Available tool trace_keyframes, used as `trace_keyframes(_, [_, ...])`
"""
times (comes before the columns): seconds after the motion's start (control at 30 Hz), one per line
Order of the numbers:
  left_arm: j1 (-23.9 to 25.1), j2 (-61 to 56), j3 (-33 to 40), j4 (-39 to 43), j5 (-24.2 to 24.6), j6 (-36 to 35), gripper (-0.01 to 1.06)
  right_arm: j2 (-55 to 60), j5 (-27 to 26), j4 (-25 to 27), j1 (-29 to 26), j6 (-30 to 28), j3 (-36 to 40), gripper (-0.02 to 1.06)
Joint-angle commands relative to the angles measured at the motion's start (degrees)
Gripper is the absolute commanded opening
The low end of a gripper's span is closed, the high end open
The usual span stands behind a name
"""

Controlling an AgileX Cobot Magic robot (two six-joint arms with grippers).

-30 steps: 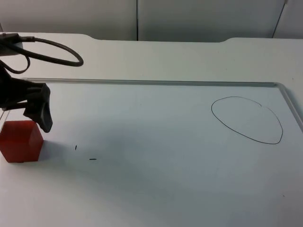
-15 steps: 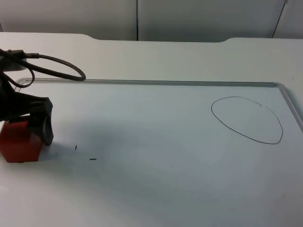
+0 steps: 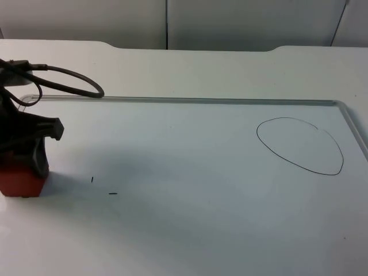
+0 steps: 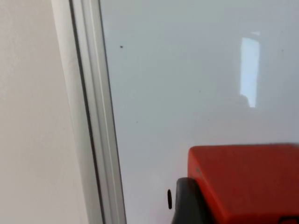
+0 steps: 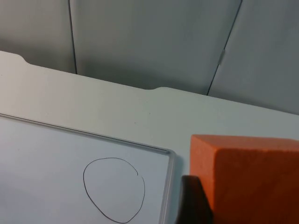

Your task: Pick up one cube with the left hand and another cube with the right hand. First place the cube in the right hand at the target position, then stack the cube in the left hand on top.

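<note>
Top view: left end effector (image 3: 26, 164) astride red cube (image 3: 22, 179) (no labels readable).

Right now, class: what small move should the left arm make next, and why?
Probably close and lift. The left gripper is down over the red cube, one fingertip beside it. The right gripper's orange cube is up, and the drawn circle holds nothing.
</note>
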Motion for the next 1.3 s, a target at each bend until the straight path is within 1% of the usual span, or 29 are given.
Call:
trace_keyframes(0.0, [-0.3, -0.6, 0.2, -0.4, 0.4, -0.3, 0.0, -0.4, -1.4, 0.2, -0.2, -0.1, 0.2, 0.0])
trace_keyframes(0.2, [-0.3, -2.9, 0.2, -0.4, 1.7, 0.2, 0.0, -0.4, -1.4, 0.2, -0.2, -0.1, 0.2, 0.0])
trace_keyframes(0.33, [-0.3, -9.5, 0.2, -0.6, 2.7, 0.9, 0.0, -0.4, -1.4, 0.2, -0.2, -0.1, 0.2, 0.0])
trace_keyframes(0.37, [-0.3, -9.5, 0.2, -0.6, 2.7, 0.9, 0.0, -0.4, -1.4, 0.2, -0.2, -0.1, 0.2, 0.0])
trace_keyframes(0.5, [-0.3, -21.8, 0.2, -3.4, 2.0, 2.3, 0.0, -0.4, -1.4, 0.2, -0.2, -0.1, 0.2, 0.0])
trace_keyframes(0.53, [-0.3, -21.8, 0.2, -3.4, 2.0, 2.3, 0.0, -0.4, -1.4, 0.2, -0.2, -0.1, 0.2, 0.0])
trace_keyframes(0.67, [-0.3, -33.4, 0.2, -4.9, 2.6, 4.3, 0.0, -0.3, -1.2, 1.0, -0.2, -0.1, 0.2, 0.0])
trace_keyframes(0.7, [-0.3, -33.4, 0.2, -4.9, 2.6, 4.3, 0.0, -0.3, -1.2, 1.0, -0.2, -0.1, 0.2, 0.0])
trace_keyframes(0.8, [-0.3, -41.4, 0.2, -5.0, 5.2, 4.5, 0.0, 0.6, -0.3, 1.0, -0.2, -0.1, 0.2, 0.0])
trace_keyframes(0.83, [-0.3, -41.4, 0.2, -5.0, 5.2, 4.5, 0.0, 0.6, -0.3, 1.0, -0.2, -0.1, 0.2, 0.0])
trace_keyframes(0.93, [-0.3, -47.2, 0.2, -4.8, 7.9, 4.8, 0.0, 2.5, -0.1, 1.2, -0.2, -0.1, 0.2, 0.0])
trace_keyframes(1.2, [-0.3, -50.1, 0.2, -4.8, 9.7, 4.8, 0.0, 9.2, -0.4, 2.5, -0.2, -0.1, 0.2, 0.0])
trace_keyframes(1.27, [-0.3, -50.1, 0.2, -4.8, 10.0, 4.8, 0.0, 13.7, -1.6, 2.8, -0.2, 0.1, 0.2, 0.0])
